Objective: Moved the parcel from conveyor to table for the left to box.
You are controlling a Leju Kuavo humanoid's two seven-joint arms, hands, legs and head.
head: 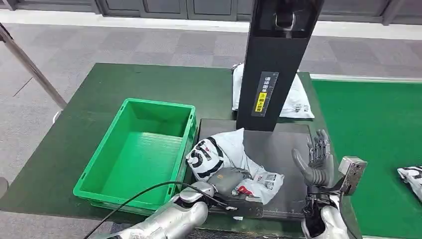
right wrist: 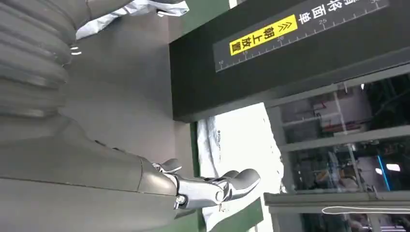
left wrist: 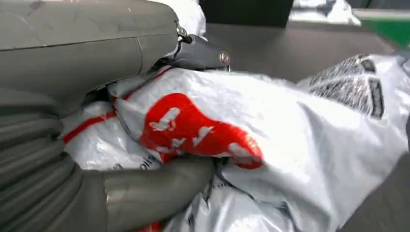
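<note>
The parcel [head: 226, 159], a white plastic mailer bag with black and red print, lies crumpled on the dark scale platform [head: 278, 154], at the platform's edge nearest the green crate [head: 137, 154]. The left hand [head: 231, 181] grips the bag's near end: in the left wrist view the thick thumb [left wrist: 154, 191] presses up under the red patch while the other fingers [left wrist: 198, 53] close over the top, so a fold of film is pinched between them. The right hand [head: 316, 159] stands upright over the far side of the platform from the crate, fingers spread and holding nothing, well apart from the parcel.

The likeliest trouble is the grip itself. The hand seems to have bunched film rather than the contents, and slick plastic can slide out of a pinch once the bag's weight hangs from it; if it lets go early, the parcel would drop back on the platform or onto the crate's rim rather than inside.

The crate wall stands just beside the parcel, so a low carry could drag the trailing end against the rim, snagging it or nudging the crate across the green table [head: 84, 114].

The black scanner column [head: 276, 64] rises from the platform's back edge, close behind the bag; a wide swing could brush it. A black cable [head: 144, 191] loops beside the left forearm near the crate's front corner and could catch there.
</note>
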